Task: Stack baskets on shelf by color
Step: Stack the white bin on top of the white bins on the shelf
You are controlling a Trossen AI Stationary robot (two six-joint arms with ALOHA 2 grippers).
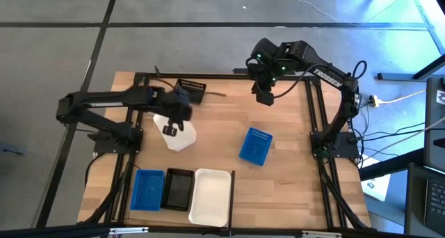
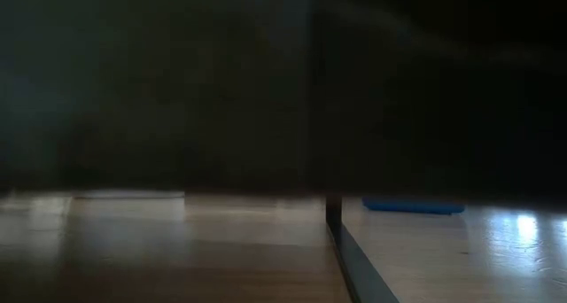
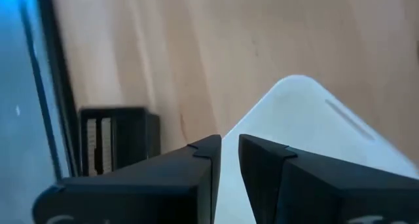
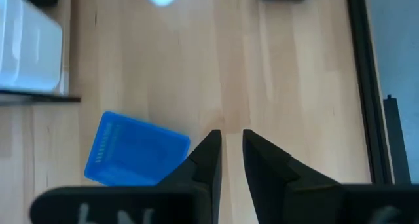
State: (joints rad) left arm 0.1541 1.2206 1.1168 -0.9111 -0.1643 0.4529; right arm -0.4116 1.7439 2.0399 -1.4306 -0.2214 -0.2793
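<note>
Sorting row: a blue pile, a black pile and a white pile are set side by side at the near edge of the shelf. Each color is kept in its own spot, so the next basket of that color can be dropped on top.
White basket: it is seen left of the middle of the shelf, right under the left gripper. It looks tipped, likely because it is being picked up for the white pile.
Left gripper: it is placed right over the white basket's rim. Whether it is clamped on the rim cannot be told.
Left arm: it is stretched in from the left side and bent down at the wrist.
Loose blue basket: it is left lying right of the middle, not yet stacked.
Loose black basket: it is left at the far edge, not yet stacked.
Right gripper: it is held a little apart, with nothing in it.
Right arm: it is folded over the far right part of the shelf, likely kept out of the way.
</note>
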